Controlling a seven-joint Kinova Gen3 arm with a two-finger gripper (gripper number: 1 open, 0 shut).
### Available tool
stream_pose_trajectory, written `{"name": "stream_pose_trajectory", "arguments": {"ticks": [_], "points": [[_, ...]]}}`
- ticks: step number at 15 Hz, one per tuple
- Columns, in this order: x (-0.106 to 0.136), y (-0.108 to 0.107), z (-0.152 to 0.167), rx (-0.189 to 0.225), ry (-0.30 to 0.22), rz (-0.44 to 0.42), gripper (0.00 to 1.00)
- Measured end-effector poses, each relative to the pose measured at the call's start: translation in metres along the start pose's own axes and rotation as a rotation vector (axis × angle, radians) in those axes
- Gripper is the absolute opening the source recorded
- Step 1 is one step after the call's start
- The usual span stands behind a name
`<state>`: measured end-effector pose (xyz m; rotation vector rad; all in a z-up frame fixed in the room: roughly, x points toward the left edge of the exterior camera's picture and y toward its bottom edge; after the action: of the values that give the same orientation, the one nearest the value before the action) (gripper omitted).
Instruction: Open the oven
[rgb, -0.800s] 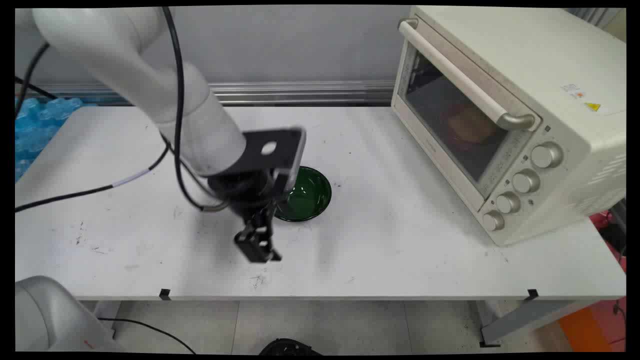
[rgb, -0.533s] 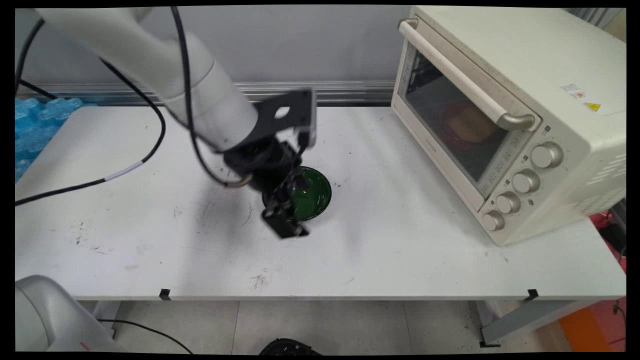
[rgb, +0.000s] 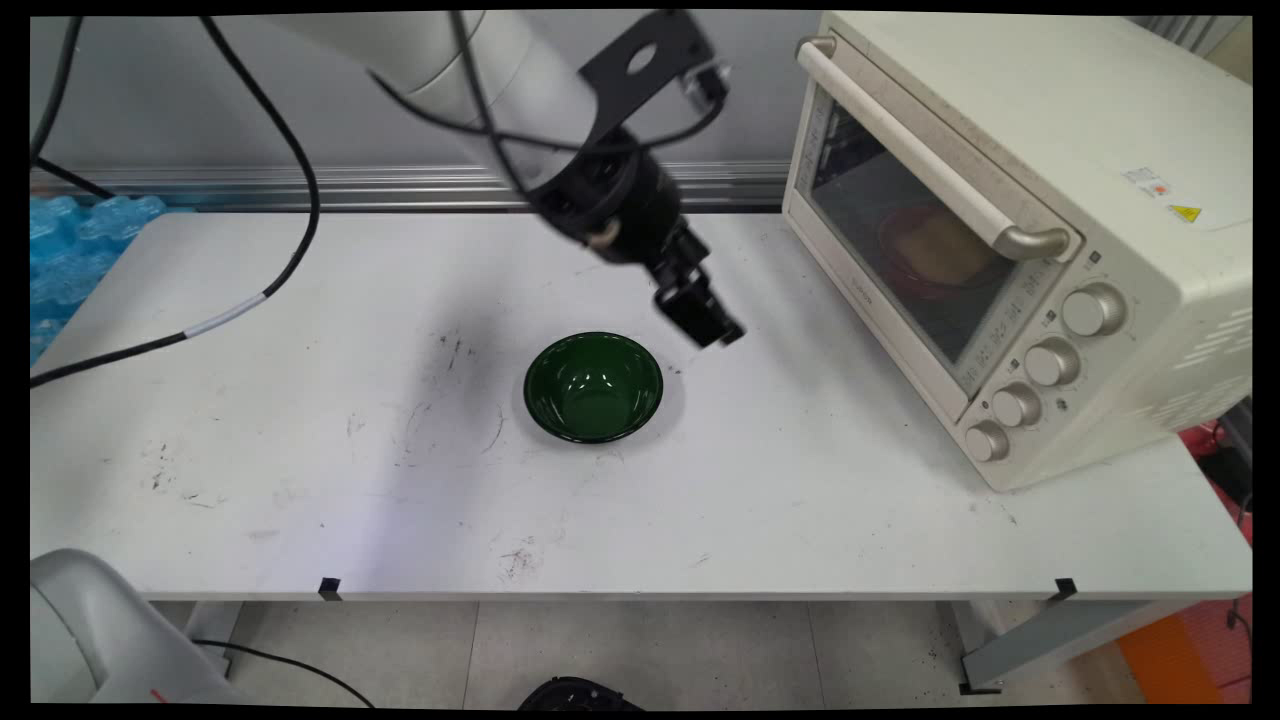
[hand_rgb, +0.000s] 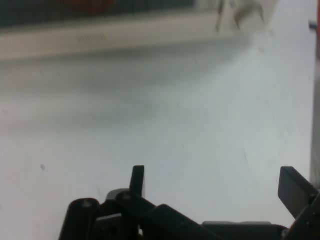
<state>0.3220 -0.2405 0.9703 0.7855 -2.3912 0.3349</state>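
My gripper hangs above the table, up and to the right of a dark green bowl, and points toward the toaster oven. It is open and holds nothing; in the hand view the gripper has one fingertip on the left and the other far off at the right. The bowl stands empty near the table's middle. The oven's door is closed, with a reddish dish visible behind the glass. In the hand view the oven's lower edge runs across the top, blurred.
The white table shows dark scuff marks. The oven takes up the right side, its knobs facing front. Black cables hang from the arm over the table's left. Blue packaging sits off the left edge.
The gripper rose from the table's front, passed over the green bowl, and moved up and right toward the oven. The bowl has not moved.
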Motion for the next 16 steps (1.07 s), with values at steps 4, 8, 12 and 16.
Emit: {"name": "stream_pose_trajectory", "arguments": {"ticks": [4,8,12,16], "points": [[0.032,-0.013,0.003,0.044,0.089,-0.068,1.00],[0.065,-0.025,0.009,0.073,0.158,-0.113,1.00],[0.095,-0.035,0.014,0.093,0.207,-0.139,1.00],[0.120,-0.043,0.021,0.107,0.228,-0.147,1.00]]}}
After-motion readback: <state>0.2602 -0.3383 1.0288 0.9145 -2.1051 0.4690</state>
